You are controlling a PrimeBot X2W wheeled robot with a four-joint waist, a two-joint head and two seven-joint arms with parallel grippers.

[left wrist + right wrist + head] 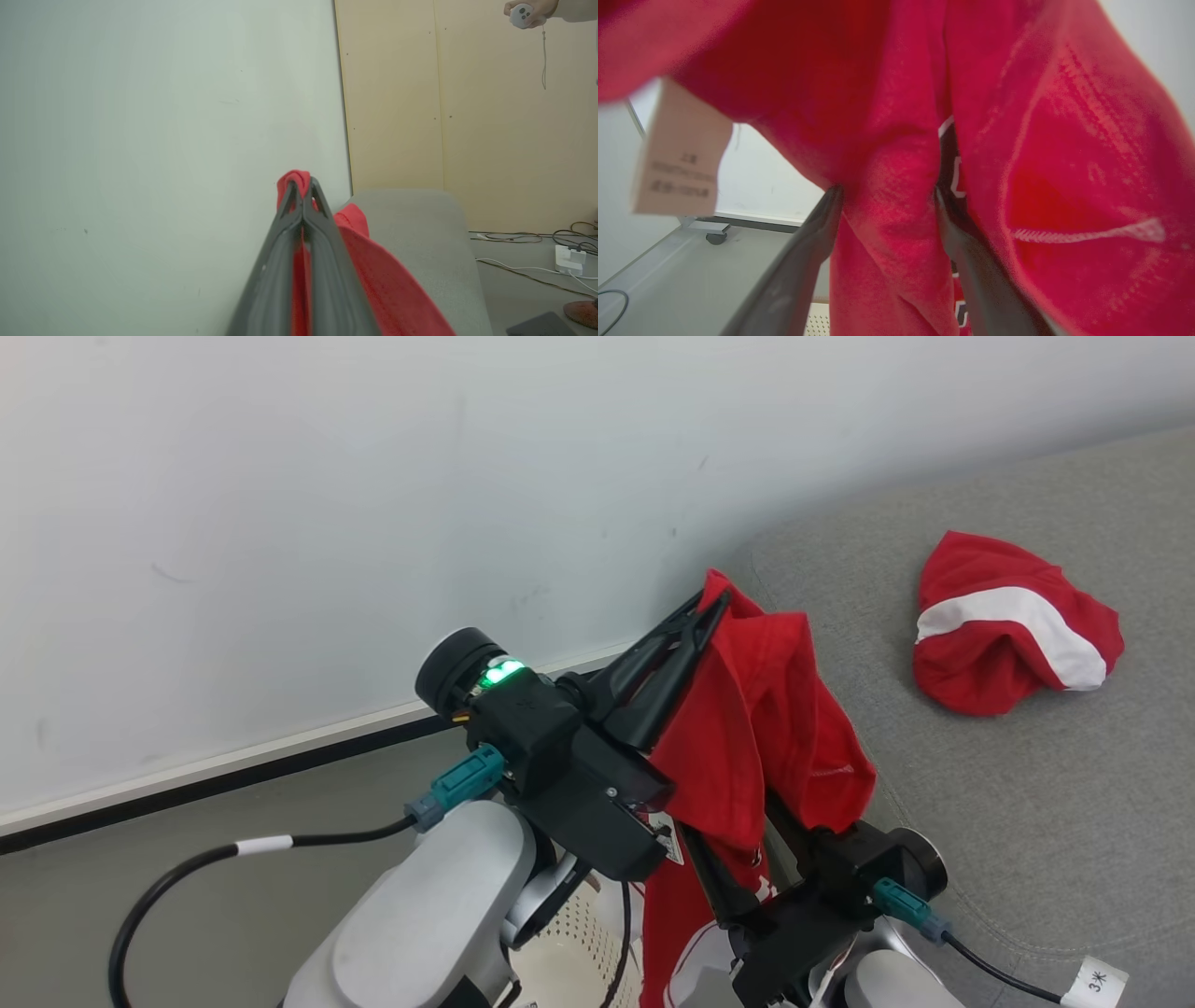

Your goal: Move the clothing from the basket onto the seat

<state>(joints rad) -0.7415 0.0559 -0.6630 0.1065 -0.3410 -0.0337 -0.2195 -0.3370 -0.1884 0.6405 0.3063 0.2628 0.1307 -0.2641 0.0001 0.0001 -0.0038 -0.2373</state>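
My left gripper (pixel 714 602) (pixel 302 184) is shut on a fold of the red clothing (pixel 747 728) (pixel 387 284), raised beside the wall. The garment hangs from its tips and drapes over my right gripper (pixel 887 191), whose two fingers stand open with the cloth (pixel 887 140) hanging between them. A second red piece with a broad white band (pixel 1013 625) lies crumpled on the grey seat (pixel 1027 821) (pixel 420 233) to the right. A bit of the cream basket (pixel 574 957) (pixel 817 322) with its small holes shows below my arms.
A pale wall (pixel 373 523) with a dark baseboard runs close on the left. A paper tag (pixel 677 158) dangles from the cloth. A person's hand (pixel 528 11) holds a controller; cables and a white adapter (pixel 570 259) lie on the floor past the seat.
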